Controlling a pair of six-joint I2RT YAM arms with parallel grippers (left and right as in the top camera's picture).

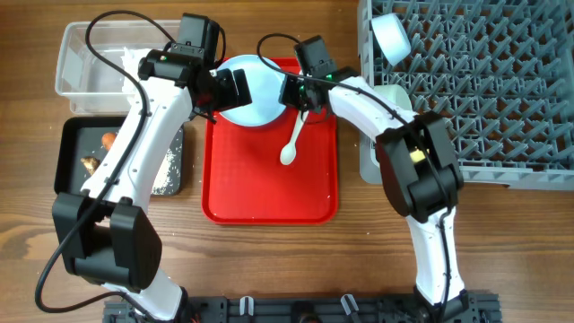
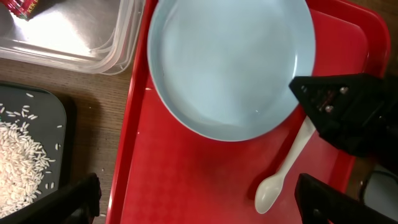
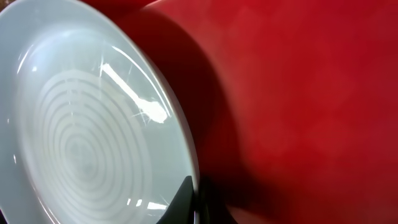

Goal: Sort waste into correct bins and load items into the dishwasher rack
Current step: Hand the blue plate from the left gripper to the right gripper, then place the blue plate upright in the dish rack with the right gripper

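The light-blue plate (image 1: 253, 90) lies on the far part of the red tray (image 1: 269, 193). My right gripper (image 1: 291, 92) is shut on the plate's right rim; the right wrist view shows the rim (image 3: 93, 124) held between the fingers (image 3: 196, 202). My left gripper (image 1: 229, 90) is open and empty by the plate's left edge, its fingers spread over the tray (image 2: 199, 205). The white spoon (image 1: 291, 148) lies on the tray near the plate (image 2: 280, 180). A pale bowl (image 1: 391, 36) stands in the grey rack (image 1: 484, 81). The yellow cup is partly hidden under my right arm.
The black tray (image 1: 72, 175) at left holds rice (image 1: 169, 166), a carrot piece (image 1: 108, 140) and a brown lump (image 1: 90, 163). The clear tub (image 1: 81, 45) behind it holds the red-and-white wrapper (image 2: 25, 6). A pale object (image 1: 381, 135) sits under the right arm in the rack.
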